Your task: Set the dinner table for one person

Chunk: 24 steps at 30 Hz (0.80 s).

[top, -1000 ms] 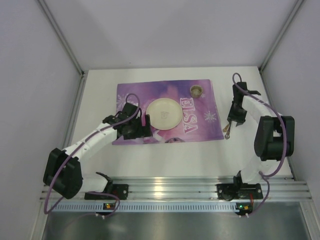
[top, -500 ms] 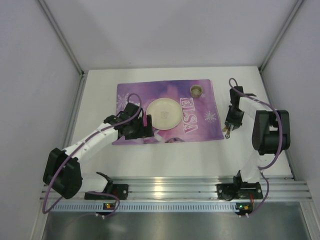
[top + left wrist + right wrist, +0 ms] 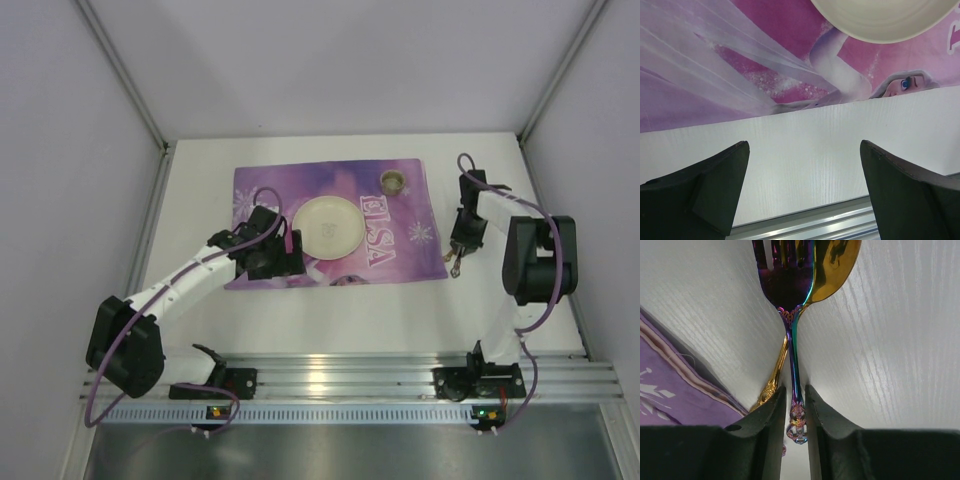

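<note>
Black fingers of my right gripper (image 3: pixel 795 388) have come closer around the thin handle of the rainbow-coloured metal fork (image 3: pixel 785 285); whether they press it already, I cannot tell. So the lift seems near. A gold metal spoon (image 3: pixel 840 262) lies under the fork, on the white matte dinner table (image 3: pixel 880 365); only this wrist view shows that crossing. My left gripper (image 3: pixel 804 145) has its fingers wide apart and holds nothing, with the cream round plate (image 3: pixel 880 20) ahead of it.
</note>
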### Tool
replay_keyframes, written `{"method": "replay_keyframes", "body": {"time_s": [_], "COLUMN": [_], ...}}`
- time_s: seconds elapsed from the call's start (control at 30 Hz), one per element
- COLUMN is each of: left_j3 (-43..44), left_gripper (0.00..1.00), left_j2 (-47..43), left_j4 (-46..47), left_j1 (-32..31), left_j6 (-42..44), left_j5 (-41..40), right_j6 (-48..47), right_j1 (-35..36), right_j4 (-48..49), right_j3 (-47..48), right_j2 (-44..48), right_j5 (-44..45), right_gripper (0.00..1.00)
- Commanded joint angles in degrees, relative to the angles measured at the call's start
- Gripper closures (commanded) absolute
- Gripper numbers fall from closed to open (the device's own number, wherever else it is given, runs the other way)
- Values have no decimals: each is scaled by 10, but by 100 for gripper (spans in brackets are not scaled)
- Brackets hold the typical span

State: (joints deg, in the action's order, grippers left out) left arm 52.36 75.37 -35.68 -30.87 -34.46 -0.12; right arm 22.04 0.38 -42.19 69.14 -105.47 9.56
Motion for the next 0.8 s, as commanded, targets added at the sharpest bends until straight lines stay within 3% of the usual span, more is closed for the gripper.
{"method": "replay_keyframes", "body": {"time_s": [0.0,0.1,0.13,0.33,0.43,0.77], "left_j3": [24,31,34,56,74,124], "left_gripper": [3,3,3,3,3,3], "left_j2": [-6,0,5,18,26,70], "left_j4": [-4,-4,-5,-10,0,183], "left_j1": [-3,-4,-5,-11,-18,-74], "left_j6": [-4,-1,-1,4,11,19], "left_j5": [-11,-11,-12,-14,-2,210], "right_j6": [-6,-8,-8,-11,-2,41], "right_j1": [-19,-19,-19,-19,-18,-8], "right_j4": [27,26,26,27,11,-94], "right_j3": [1,12,14,7,-7,12], "right_j2": [-32,-46,-48,-19,37,241], "right_j5": [14,10,10,11,3,-71], "right_gripper": [78,91,100,100,100,100]}}
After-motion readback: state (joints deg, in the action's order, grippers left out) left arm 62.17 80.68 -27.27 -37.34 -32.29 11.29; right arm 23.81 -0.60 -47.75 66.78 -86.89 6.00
